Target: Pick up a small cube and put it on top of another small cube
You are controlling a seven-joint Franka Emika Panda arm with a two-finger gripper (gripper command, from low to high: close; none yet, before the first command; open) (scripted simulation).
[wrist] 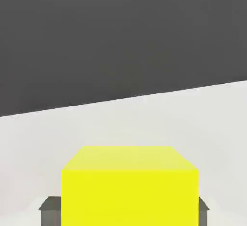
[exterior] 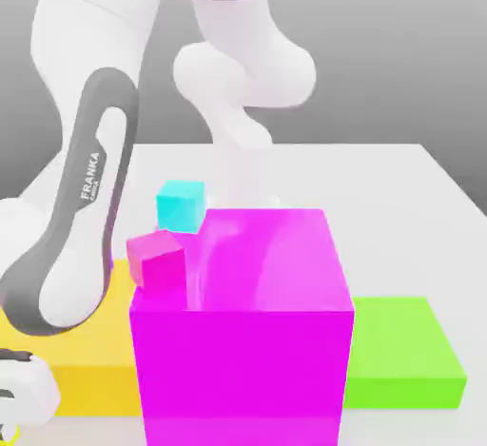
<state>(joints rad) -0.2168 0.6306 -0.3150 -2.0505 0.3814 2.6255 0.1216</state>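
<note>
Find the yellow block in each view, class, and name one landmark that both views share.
Exterior view: the yellow block lies flat on the exterior view's left, partly hidden by the arm and the big magenta block.
Hand view: not that block but a small yellow cube, held between the gripper's fingers, with the table stretching beyond it.
Shared landmark: the white table under the block.

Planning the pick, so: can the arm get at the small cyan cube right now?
Not right now: the gripper already holds the small yellow cube, though nothing lies on the cyan cube, so its top is free. The small pink cube close by might crowd a grasp.
</note>
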